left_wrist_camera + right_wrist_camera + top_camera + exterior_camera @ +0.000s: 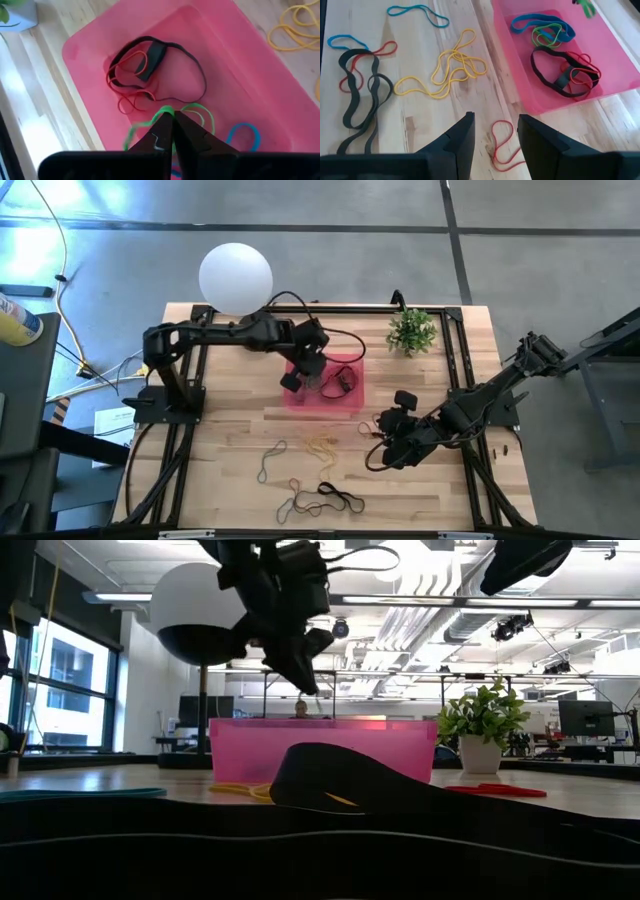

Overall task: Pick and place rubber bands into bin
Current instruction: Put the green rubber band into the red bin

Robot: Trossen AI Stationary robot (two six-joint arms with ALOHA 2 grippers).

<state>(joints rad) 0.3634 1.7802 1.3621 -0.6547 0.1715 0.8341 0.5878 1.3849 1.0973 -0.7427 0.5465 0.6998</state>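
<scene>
Pink plastic walls of the bin sit mid-table, within reach of both arms. Over it hangs the left gripper, fingers pinched on a green band — poised, I judge, to drop it among the bands inside. Beside the bin, the right gripper points down at a red band on the table, jaws apart — likely next.

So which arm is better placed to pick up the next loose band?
Right. The right gripper is open well above a red band on the table beside the bin, while the left gripper is over the bin, shut on a green band.
</scene>
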